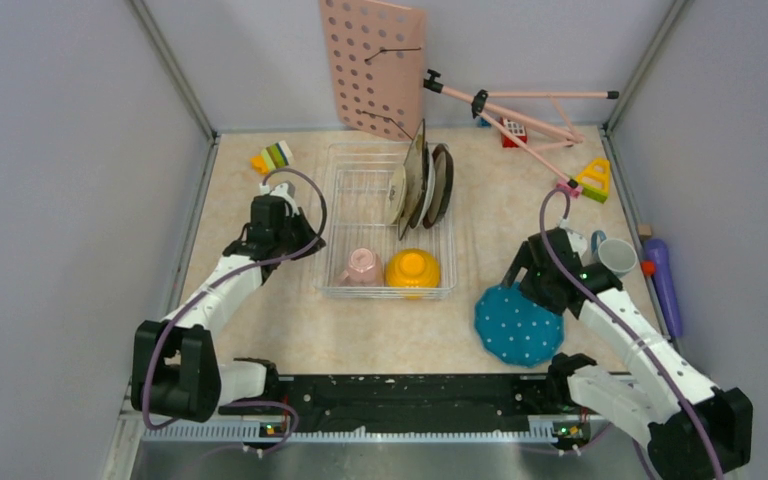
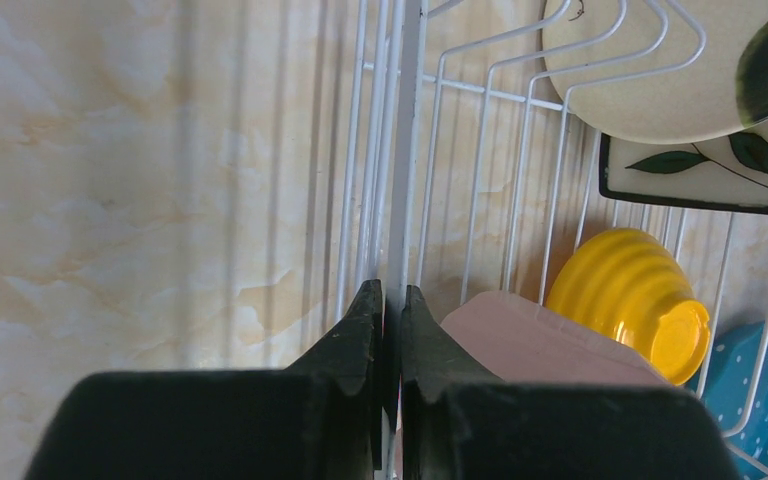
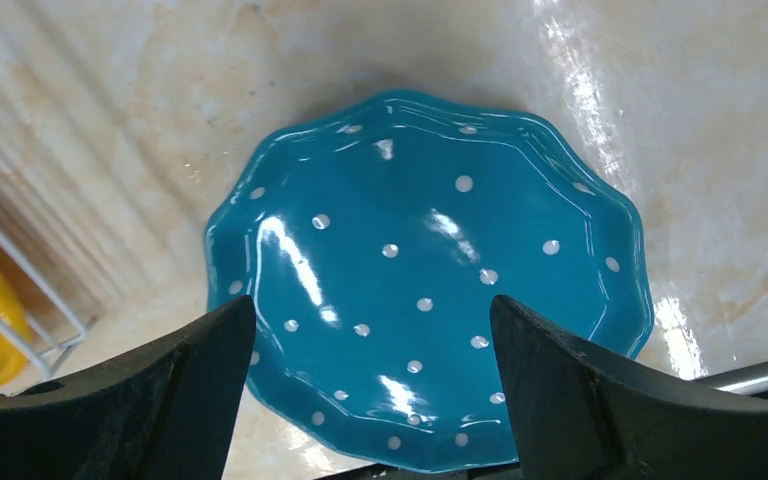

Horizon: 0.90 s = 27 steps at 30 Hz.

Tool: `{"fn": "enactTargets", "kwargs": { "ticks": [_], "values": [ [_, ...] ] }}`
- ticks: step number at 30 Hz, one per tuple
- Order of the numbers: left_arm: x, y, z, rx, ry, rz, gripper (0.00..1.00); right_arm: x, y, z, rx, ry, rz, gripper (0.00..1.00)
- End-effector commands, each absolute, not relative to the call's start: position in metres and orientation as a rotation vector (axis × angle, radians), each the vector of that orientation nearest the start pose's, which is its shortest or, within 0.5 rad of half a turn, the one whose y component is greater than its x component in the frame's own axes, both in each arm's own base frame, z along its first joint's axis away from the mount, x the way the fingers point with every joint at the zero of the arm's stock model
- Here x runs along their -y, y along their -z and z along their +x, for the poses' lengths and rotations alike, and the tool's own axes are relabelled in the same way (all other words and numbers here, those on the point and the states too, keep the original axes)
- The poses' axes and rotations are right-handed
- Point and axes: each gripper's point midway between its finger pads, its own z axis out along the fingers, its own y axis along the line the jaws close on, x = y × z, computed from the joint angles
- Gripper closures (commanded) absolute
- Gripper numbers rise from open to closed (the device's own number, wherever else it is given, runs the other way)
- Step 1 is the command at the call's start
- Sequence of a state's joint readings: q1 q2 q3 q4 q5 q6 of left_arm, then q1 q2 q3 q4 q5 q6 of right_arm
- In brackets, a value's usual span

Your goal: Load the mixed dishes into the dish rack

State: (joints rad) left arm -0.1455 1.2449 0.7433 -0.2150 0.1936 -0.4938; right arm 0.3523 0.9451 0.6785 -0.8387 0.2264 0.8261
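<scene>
The white wire dish rack (image 1: 332, 215) holds a pink cup (image 1: 360, 266) and a yellow-orange bowl (image 1: 412, 268) at its near end. A brown-rimmed round plate (image 1: 442, 185) and a square floral plate (image 1: 415, 180) stand upright at its far end. My left gripper (image 1: 310, 245) is at the rack's left wall, shut on a wire (image 2: 407, 150) of that wall; the left wrist view shows the grip (image 2: 391, 292). The teal white-dotted dish (image 1: 515, 328) lies right side up on the table, right of the rack. My right gripper (image 3: 372, 310) hangs open just above it, not touching. A small blue cup (image 1: 612, 253) lies beyond the right arm.
A pink pegboard (image 1: 375, 65) leans on the back wall behind the rack, with a pink folding stand (image 1: 520, 110) to its right. Toy blocks lie at the back left (image 1: 273, 157) and back right (image 1: 594, 180). A purple object (image 1: 663, 280) rests along the right wall.
</scene>
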Motion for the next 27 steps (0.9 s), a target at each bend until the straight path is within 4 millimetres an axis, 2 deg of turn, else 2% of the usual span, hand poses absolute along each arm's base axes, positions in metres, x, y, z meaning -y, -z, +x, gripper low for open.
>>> {"fn": "enactTargets", "kwargs": {
  "ticks": [1,3,9,12,16,20,27],
  "values": [
    [0.054,-0.122,0.341,-2.190,0.375,-0.536,1.00,-0.055,-0.073,0.188,-2.577,-0.001,0.827,0.14],
    [0.055,-0.125,0.340,-2.183,0.387,-0.518,0.90,-0.062,-0.066,0.190,-2.594,-0.044,0.840,0.15],
    [0.071,-0.147,0.337,-2.141,0.497,-0.448,0.49,-0.080,-0.055,0.200,-2.596,-0.162,0.873,0.17],
    [0.079,-0.157,0.334,-2.132,0.561,-0.434,0.37,-0.083,-0.053,0.204,-2.587,-0.175,0.889,0.18],
    [0.081,-0.169,0.327,-2.123,0.582,-0.440,0.29,-0.085,-0.047,0.208,-2.583,-0.183,0.901,0.18],
    [0.084,-0.191,0.314,-2.118,0.613,-0.419,0.28,-0.089,-0.041,0.212,-2.590,-0.195,0.914,0.18],
    [0.100,-0.244,0.294,-2.015,0.742,-0.324,0.30,-0.098,-0.034,0.226,-2.582,-0.231,0.910,0.19]
  ]
}}
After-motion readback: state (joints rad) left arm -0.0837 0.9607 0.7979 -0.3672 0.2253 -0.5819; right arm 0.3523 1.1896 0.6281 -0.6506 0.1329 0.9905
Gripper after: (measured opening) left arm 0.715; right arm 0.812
